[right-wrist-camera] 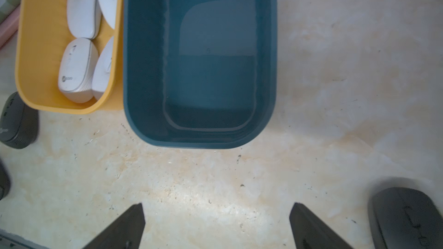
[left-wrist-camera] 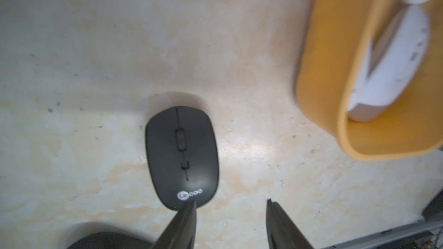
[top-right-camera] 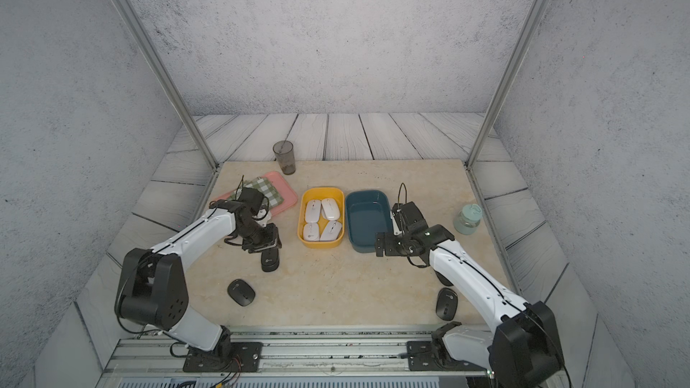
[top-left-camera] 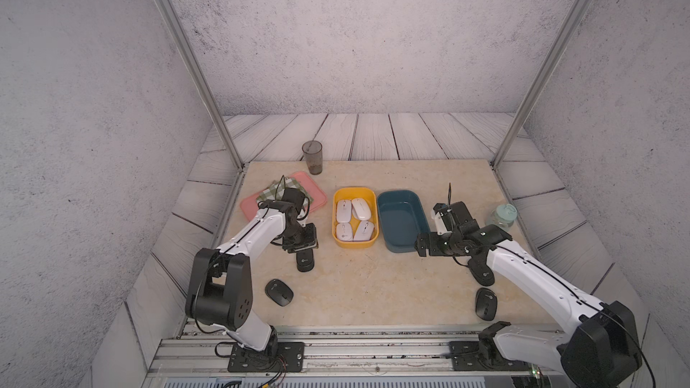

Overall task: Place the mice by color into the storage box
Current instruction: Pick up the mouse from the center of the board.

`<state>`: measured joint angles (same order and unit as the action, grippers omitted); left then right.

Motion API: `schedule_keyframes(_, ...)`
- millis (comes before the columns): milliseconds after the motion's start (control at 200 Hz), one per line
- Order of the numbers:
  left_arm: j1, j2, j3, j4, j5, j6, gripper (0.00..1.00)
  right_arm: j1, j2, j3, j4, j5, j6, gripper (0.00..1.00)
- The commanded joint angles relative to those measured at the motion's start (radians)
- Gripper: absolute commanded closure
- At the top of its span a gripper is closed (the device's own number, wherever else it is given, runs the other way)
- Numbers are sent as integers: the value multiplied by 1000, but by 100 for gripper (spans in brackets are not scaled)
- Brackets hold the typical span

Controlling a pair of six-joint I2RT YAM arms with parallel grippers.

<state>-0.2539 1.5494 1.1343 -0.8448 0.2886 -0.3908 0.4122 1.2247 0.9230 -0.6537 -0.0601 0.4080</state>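
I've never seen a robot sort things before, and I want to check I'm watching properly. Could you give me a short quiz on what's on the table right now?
1. How many white mice lie in the yellow box?
2. True or false: the blue box is empty.
3. The black mouse in the left wrist view is:
A) lying on the table top
B) inside the yellow box
C) stacked on a white mouse

Key
1. Four.
2. True.
3. A.
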Motion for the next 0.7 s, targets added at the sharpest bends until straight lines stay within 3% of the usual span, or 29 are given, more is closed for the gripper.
schedule_keyframes(0, -46, -37, 56, -57, 24, -32, 49, -74, 30, 30, 6, -50, -34, 1)
schedule_keyframes(105, -50, -42, 61, -61, 24, -49, 45, -108, 53, 34, 9, -99, -43, 1)
schedule_keyframes(300, -42, 5, 49, -114, -154, 2, 17, -112, 18, -3, 0, -116, -57, 1)
schedule_keyframes(425, -42, 60, 35, -121, -222, 46, 7, -114, -15, -28, 0, -137, -53, 1)
schedule_keyframes(691, -44, 137, -24, -42, -252, 50, 2, -114, -31, -32, 14, -168, -41, 1)
